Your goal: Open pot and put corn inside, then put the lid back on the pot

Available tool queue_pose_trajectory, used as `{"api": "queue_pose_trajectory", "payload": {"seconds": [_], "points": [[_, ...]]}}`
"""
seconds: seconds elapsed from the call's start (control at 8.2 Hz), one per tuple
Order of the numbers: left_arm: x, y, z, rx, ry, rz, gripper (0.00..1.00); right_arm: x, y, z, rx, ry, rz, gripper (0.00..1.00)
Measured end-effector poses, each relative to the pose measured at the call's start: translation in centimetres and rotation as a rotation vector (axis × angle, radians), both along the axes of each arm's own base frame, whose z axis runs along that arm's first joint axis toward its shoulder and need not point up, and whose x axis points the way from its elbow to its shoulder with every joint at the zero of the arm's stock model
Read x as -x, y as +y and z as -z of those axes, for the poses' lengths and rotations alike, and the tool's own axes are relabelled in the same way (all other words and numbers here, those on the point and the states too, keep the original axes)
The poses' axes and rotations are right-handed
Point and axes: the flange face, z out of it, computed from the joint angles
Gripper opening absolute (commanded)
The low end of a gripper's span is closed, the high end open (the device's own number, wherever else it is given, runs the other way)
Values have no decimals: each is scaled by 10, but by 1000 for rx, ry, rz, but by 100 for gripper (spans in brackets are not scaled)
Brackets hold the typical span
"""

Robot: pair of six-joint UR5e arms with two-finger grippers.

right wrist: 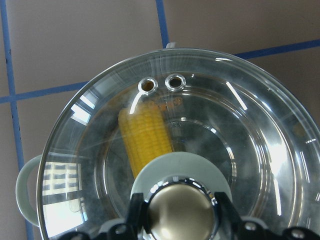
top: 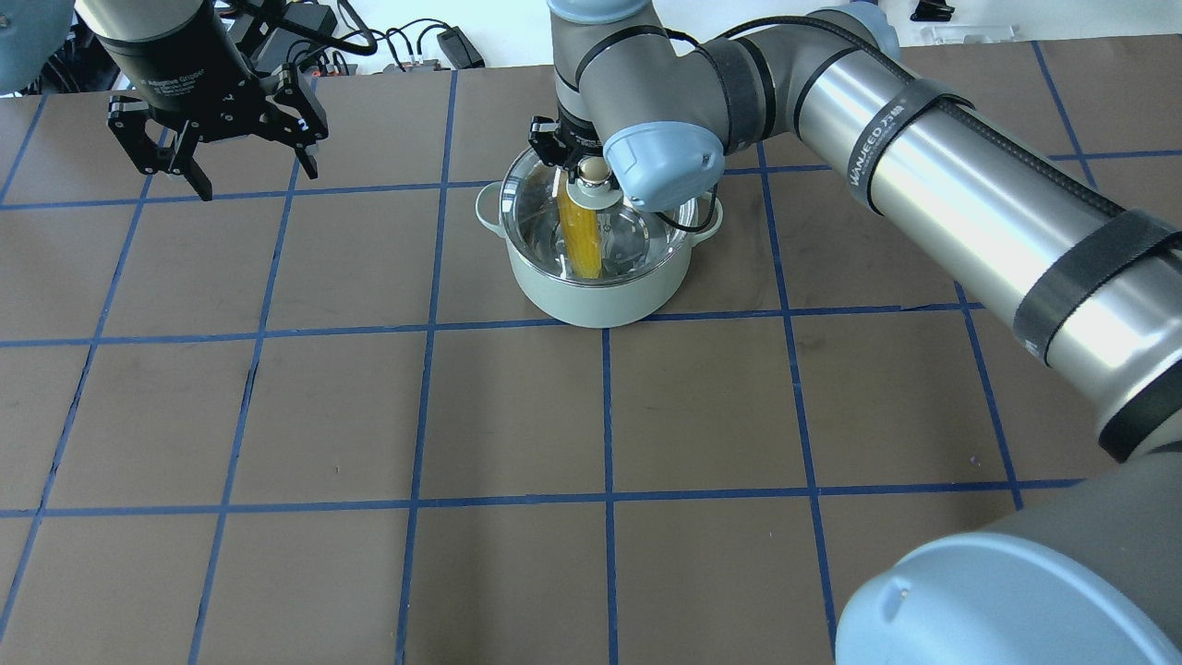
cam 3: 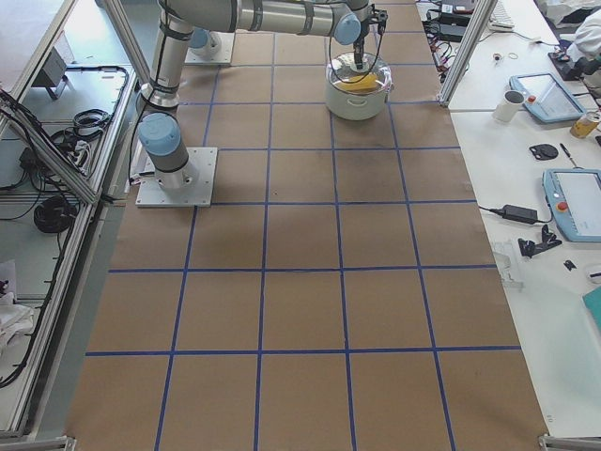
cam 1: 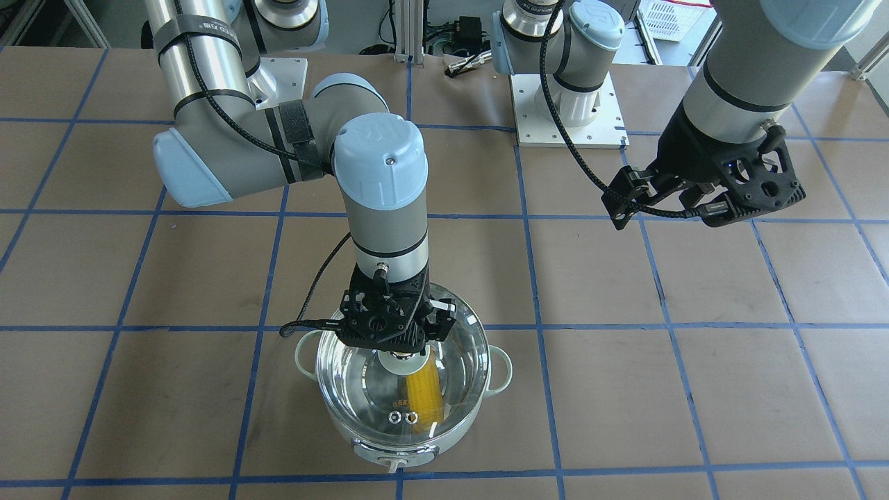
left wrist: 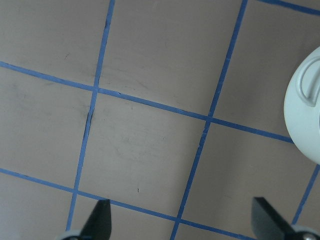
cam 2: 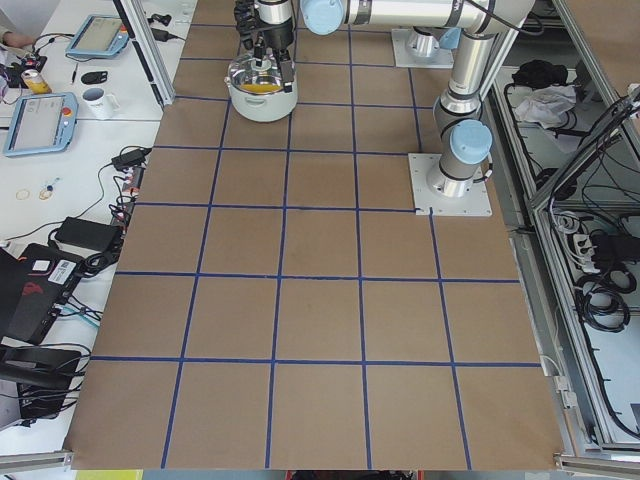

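Observation:
The pale mint pot [cam 1: 389, 444] stands on the brown table, also in the overhead view [top: 600, 296]. The clear glass lid [cam 1: 458, 354] sits on the pot's rim. The yellow corn [cam 1: 425, 392] lies inside the pot under the glass, and shows in the right wrist view [right wrist: 145, 135]. My right gripper [cam 1: 401, 354] reaches down over the pot, its jaws closed on the lid's gold-capped knob [right wrist: 179, 210]. My left gripper [top: 257, 180] is open and empty. It hovers above bare table, well to the side of the pot, whose edge [left wrist: 305, 115] shows in the left wrist view.
The table is brown paper with a blue tape grid [top: 605, 416]. The left arm's white base plate [cam 1: 569, 118] is at the robot's side of the table. Side desks hold tablets and a mug [cam 3: 512, 105]. My right arm [top: 923, 175] stretches across the table's right half.

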Motion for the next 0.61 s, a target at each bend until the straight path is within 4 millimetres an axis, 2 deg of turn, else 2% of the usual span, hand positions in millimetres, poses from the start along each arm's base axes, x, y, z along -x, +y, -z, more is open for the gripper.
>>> {"api": "queue_pose_trajectory", "payload": {"seconds": [0.24, 0.37, 0.49, 0.61], "points": [[1, 0, 0, 3, -4, 10, 100, 0, 0, 1, -1, 2, -3, 28], [1, 0, -1, 5, -9, 11, 100, 0, 0, 2, -1, 2, -3, 38], [1, 1, -1, 7, -13, 11, 100, 0, 0, 3, -2, 1, -3, 75], [1, 2, -3, 10, -14, 12, 100, 0, 0, 3, -2, 2, -2, 100]]}}
